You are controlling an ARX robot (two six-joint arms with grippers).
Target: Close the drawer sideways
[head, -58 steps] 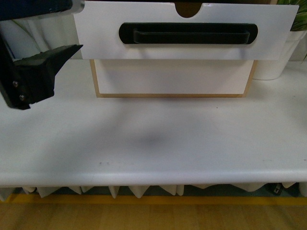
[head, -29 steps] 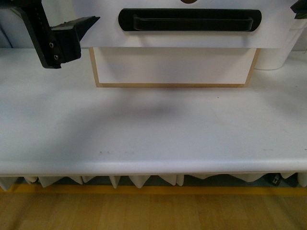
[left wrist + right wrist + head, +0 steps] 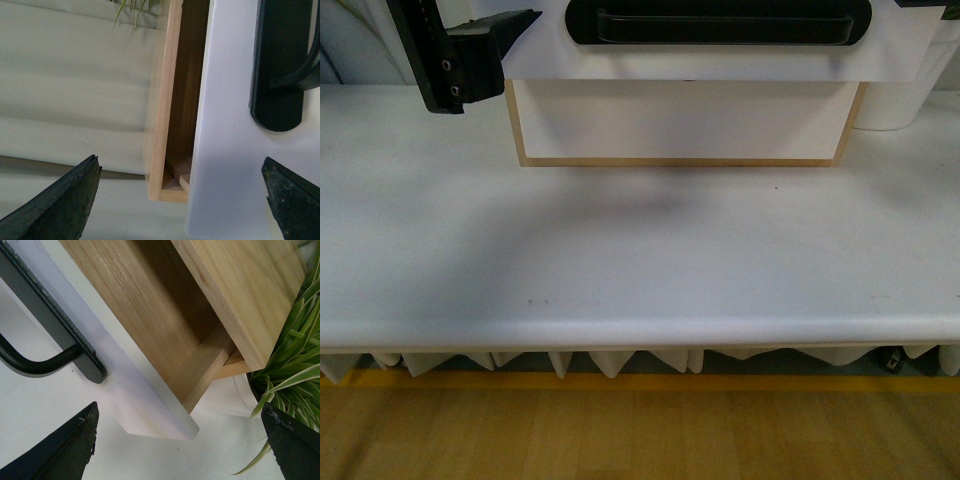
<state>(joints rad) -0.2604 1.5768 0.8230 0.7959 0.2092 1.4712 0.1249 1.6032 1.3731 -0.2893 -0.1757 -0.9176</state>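
The drawer (image 3: 720,62) has a white front and a long black oval bar handle (image 3: 720,20). It stands pulled out from the light wood cabinet (image 3: 515,120). My left gripper (image 3: 490,45) is open, just off the drawer's left end. In the left wrist view the drawer front (image 3: 230,150), its handle (image 3: 280,65) and the cabinet's edge (image 3: 162,100) lie between my open fingers (image 3: 60,205). My right gripper (image 3: 177,440) is open at the drawer's right end, with the white front (image 3: 125,390), the handle (image 3: 45,340) and the wooden drawer side (image 3: 140,305) ahead of it.
A plain white drawer (image 3: 680,120) without a handle sits shut below the pulled-out one. The cabinet stands on a white table (image 3: 640,250). A white pot (image 3: 910,90) with a green plant (image 3: 295,355) stands right of the cabinet.
The drawer and cabinet have shifted up in the front view. My left gripper has moved up and to the right, close to the drawer's left end.
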